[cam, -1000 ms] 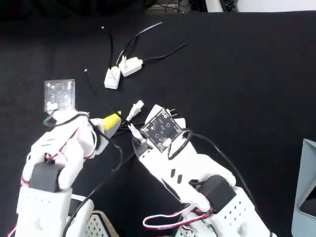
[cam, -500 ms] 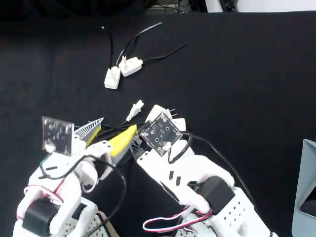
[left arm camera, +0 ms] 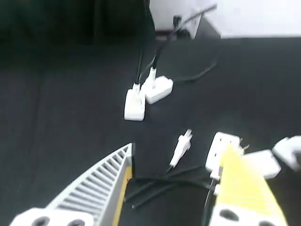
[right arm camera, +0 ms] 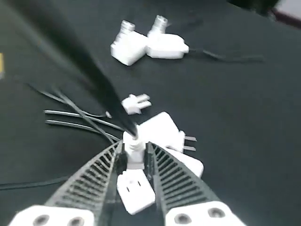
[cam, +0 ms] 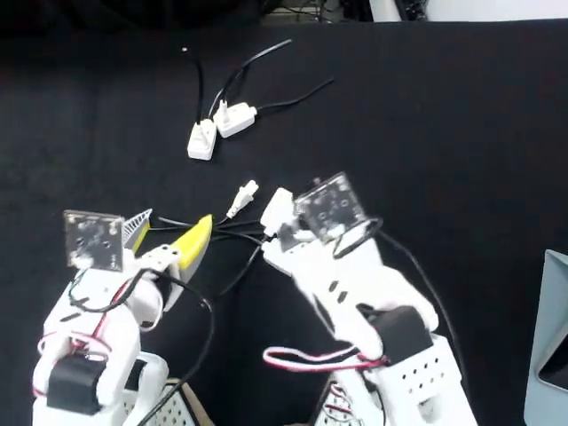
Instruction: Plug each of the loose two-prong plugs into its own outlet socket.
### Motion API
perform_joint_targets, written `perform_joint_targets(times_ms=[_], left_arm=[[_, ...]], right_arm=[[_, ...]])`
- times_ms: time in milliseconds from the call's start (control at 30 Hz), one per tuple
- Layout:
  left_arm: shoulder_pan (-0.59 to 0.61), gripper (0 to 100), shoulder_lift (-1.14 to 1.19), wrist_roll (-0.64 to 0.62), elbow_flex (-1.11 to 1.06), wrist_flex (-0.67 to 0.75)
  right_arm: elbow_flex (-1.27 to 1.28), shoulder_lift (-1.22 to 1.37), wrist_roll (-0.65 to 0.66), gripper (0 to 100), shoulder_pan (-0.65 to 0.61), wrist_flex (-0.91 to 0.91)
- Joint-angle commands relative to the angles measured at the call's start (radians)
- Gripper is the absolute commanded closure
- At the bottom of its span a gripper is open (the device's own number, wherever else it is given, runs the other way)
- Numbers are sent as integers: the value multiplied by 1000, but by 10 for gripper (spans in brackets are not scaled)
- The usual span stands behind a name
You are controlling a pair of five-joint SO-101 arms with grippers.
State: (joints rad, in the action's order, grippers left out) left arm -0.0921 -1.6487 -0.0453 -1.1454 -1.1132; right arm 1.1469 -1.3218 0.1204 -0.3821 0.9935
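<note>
My right gripper (right arm camera: 134,146) is shut on a white corded plug, above a white outlet socket (right arm camera: 136,193) with two slots in its face. Just beyond it lies a white block plug (right arm camera: 162,128) with two prongs; the same block plug (cam: 277,209) sits mid-table in the high view. A small white two-prong plug (cam: 241,197) on a black cord lies beside it. Two more white corded pieces (cam: 202,140) (cam: 235,120) rest touching each other farther back. My left gripper (cam: 173,224) stands open near the table's front left, its grey and yellow fingers apart with nothing between them.
Loose black cords (cam: 235,235) run across the dark tablecloth between the two grippers. More cords (cam: 266,58) trail from the far pair toward the back edge. A grey-blue box (cam: 550,346) stands at the right edge.
My left arm has stayed near the cords, its gripper open. The right arm's wrist has turned and shifted to the right, still clamped on its plug.
</note>
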Motion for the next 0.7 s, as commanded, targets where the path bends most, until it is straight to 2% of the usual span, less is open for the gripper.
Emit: perform_joint_targets(times_ms=[0,300,533,667], left_arm=[[7,704,184,46,58,5],[-2,703,695,81,364,17],[-111,703,1062,81,460,192],[-159,703,1247,83,516,267]], right_arm=[[22,-2,-6,986,95,-8],[53,-2,-6,986,307,-8],[113,-4,-6,986,400,-11],[170,-4,-3,986,476,-87]])
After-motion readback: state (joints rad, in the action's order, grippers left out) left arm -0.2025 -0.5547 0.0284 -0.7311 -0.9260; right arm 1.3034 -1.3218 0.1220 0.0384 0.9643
